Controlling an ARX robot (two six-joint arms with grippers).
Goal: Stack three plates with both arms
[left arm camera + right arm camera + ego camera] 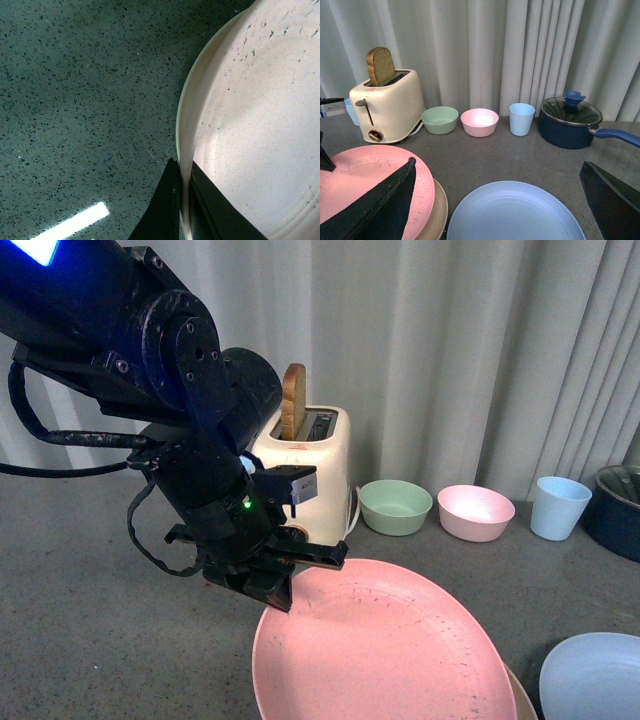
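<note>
My left gripper is shut on the far-left rim of the pink plate and holds it over the cream plate, of which only a thin edge shows. In the left wrist view the black fingers pinch the plate's rim. The light blue plate lies on the table to the right. In the right wrist view my right gripper is open above the light blue plate, with the pink plate on the cream plate beside it.
At the back stand a cream toaster with a bread slice, a green bowl, a pink bowl, a light blue cup and a dark blue lidded pot. Grey curtains hang behind the grey speckled table.
</note>
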